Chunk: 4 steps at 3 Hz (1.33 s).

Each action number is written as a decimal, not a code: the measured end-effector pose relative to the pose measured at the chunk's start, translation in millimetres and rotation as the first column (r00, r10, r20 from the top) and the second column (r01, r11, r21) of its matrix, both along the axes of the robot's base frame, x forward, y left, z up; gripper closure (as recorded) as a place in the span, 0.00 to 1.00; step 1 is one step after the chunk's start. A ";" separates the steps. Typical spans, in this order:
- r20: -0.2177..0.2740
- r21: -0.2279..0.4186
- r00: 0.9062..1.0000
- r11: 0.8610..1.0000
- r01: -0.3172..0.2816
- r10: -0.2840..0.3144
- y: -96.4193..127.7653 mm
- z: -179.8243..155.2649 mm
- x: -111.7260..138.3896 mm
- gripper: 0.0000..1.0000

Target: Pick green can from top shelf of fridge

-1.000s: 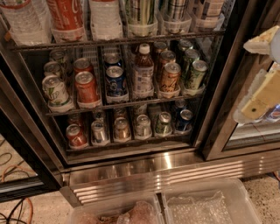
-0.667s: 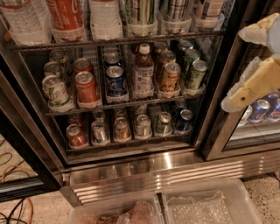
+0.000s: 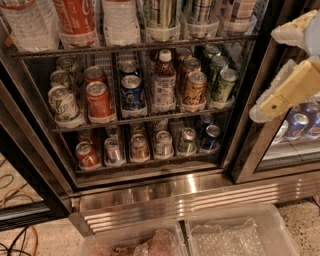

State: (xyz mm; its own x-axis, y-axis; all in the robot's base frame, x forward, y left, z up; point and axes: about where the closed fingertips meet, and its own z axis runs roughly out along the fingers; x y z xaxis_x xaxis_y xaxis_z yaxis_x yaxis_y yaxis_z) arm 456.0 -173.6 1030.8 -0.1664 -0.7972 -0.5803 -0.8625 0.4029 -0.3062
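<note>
Since 1 s ago the gripper (image 3: 266, 74) had crept up and a bit toward the fridge (image 3: 35, 150); vs 0.7 s ago it had barely shifted. Cans, bottles and racks hadn't moved. Gripper sat at the right edge of view, in front of the dark post btw the racked compartment and the neighbouring glass door. Its two cream fingers (image 3: 287, 90) were spread apart w/ nothing btw them. It was well apart from the green can (image 3: 160, 12) and touched nothing on the racks.

Green can stood upright on the top shelf (image 3: 100, 50), approx mid-row, seated in a translucent cup holder (image 3: 162, 34); its lid was cut off by the top of view. Just right of it stood a silver-and-dark striped can (image 3: 202, 9), also in a holder. Left of it: an empty slatted holder, then a red cola bottle (image 3: 75, 17), then a clear slatted holder, empty at the front.

Middle rack, below: pale green-and-white can (image 3: 64, 104), red can (image 3: 99, 100), blue can (image 3: 132, 92), white-capped bottle (image 3: 164, 82), orange can (image 3: 194, 89), small green-patterned cans (image 3: 222, 85). Bottom rack held small cans (image 3: 139, 147). Ribbed steel strip (image 3: 200, 200) ran under the racks. Two clear plastic bins (image 3: 240, 232) lay on the floor in front. Blue cans (image 3: 299, 124) showed behind the neighbouring door.
</note>
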 end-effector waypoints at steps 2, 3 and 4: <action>-0.028 0.194 0.998 0.979 0.056 -0.051 37.5 -20.2 13.1 0.00; 0.003 0.278 0.999 0.959 0.049 -0.052 65.8 -21.4 26.5 0.00; 0.083 0.341 0.994 0.940 0.034 -0.066 82.0 -3.3 40.4 0.00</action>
State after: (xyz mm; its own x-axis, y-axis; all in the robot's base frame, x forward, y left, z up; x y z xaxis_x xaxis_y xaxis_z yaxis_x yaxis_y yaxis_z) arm 496.4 -91.6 1027.4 -0.1341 -0.5433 -0.8288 -0.8131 0.5384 -0.2214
